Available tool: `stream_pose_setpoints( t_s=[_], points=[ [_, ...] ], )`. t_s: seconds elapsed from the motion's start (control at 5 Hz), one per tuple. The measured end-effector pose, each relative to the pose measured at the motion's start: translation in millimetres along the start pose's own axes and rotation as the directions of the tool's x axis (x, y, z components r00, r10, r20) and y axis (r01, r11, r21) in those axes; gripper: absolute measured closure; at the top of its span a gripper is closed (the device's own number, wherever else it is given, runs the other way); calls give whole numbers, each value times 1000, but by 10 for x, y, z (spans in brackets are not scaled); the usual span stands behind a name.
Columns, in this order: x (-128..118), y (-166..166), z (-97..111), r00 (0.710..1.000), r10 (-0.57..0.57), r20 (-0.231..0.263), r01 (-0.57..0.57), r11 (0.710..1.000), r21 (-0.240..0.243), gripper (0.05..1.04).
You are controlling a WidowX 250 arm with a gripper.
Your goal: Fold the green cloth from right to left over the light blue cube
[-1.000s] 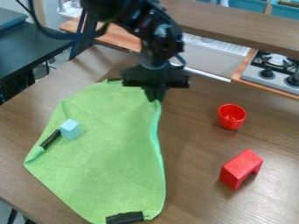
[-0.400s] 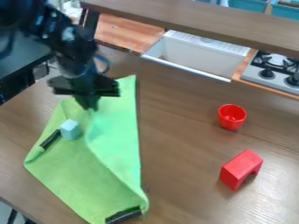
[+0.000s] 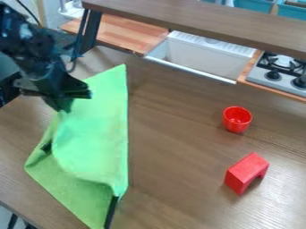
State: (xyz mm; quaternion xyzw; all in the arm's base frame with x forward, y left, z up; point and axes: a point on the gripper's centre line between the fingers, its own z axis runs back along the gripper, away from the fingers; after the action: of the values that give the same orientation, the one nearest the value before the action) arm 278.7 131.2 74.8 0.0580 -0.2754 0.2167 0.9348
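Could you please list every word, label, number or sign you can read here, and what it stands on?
None can be read. The green cloth, red cup and red block show no lettering. Any marking on the robot arm is too unclear to read.

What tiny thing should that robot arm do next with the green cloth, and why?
Probably lower the gripper a little, easing the held part of the cloth down before letting go. The cloth is already folded over itself, with a green layer showing beneath, and its held end runs up to the gripper, so a gentle descent should keep the fold in place.
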Motion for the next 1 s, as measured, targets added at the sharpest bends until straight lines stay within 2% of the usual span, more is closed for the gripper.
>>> stream_pose_setpoints(
  t_s=[0.2, 0.4, 0.6, 0.8, 1.0],
  points=[
    [-1, 149, -5, 1000, -22, 13, 22, 1000, 13, 1034],
    [4, 280, -12, 998, -53, 29, 52, 997, 50, 1020],
    [-63, 465, -94, 998, -67, 0, 67, 993, 97, 865],
    [-142, 523, -177, 994, -95, -49, 100, 987, 125, 616],
    [-122, 526, -185, 991, -88, -104, 102, 985, 142, 286]
  ],
)
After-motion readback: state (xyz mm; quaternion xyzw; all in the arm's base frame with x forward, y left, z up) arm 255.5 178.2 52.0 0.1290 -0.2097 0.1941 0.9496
